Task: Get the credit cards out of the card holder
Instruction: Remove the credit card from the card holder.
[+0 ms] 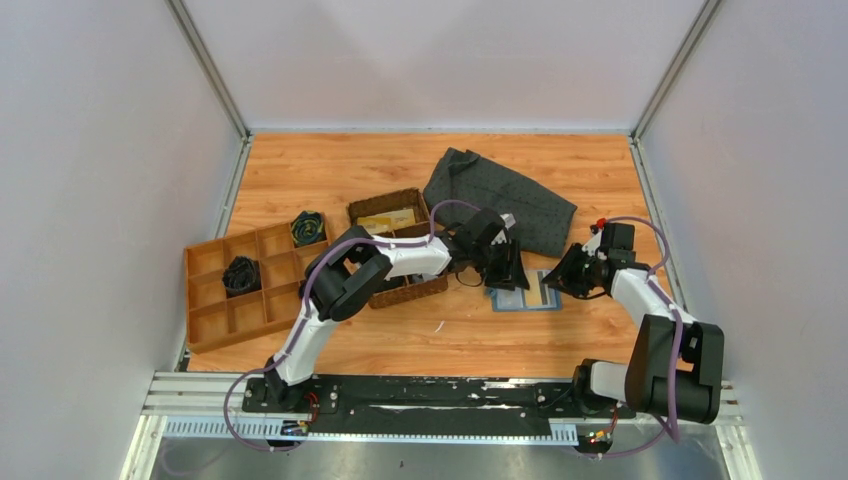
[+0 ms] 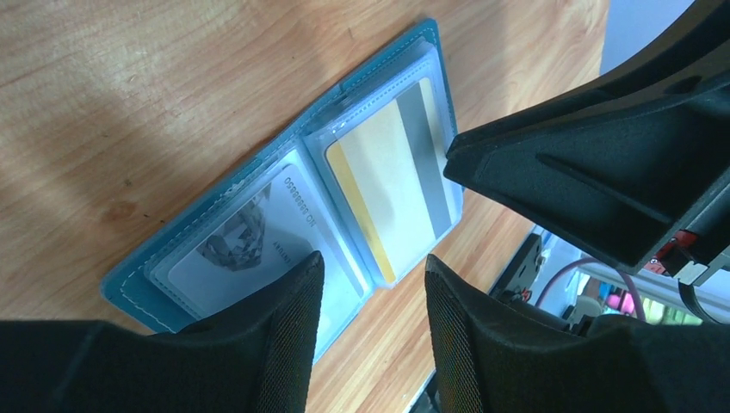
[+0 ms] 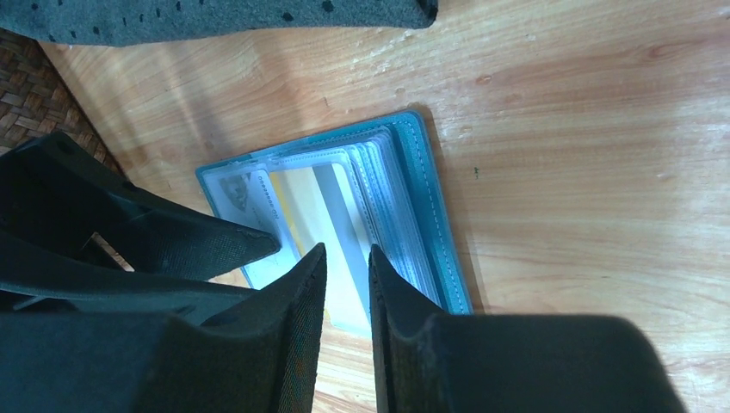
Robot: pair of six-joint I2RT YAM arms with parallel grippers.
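The blue-teal card holder (image 1: 527, 293) lies open and flat on the wooden table between my two grippers. In the left wrist view (image 2: 215, 215) its left panel holds a pale card with a diamond picture (image 2: 250, 245). Its right panel holds a yellow card with a grey stripe (image 2: 392, 185). My left gripper (image 2: 372, 262) is open, with one fingertip (image 2: 297, 284) over the left panel. My right gripper (image 3: 347, 249) has its jaws a narrow gap apart, over the near edge of the yellow card (image 3: 331, 198) and the clear sleeves (image 3: 387, 198). It holds nothing that I can see.
A dark grey dotted cloth (image 1: 500, 195) lies behind the holder. A brown woven basket (image 1: 400, 250) sits under the left arm. A wooden divided tray (image 1: 250, 285) with dark rolled items stands at the left. White walls close in the table on three sides.
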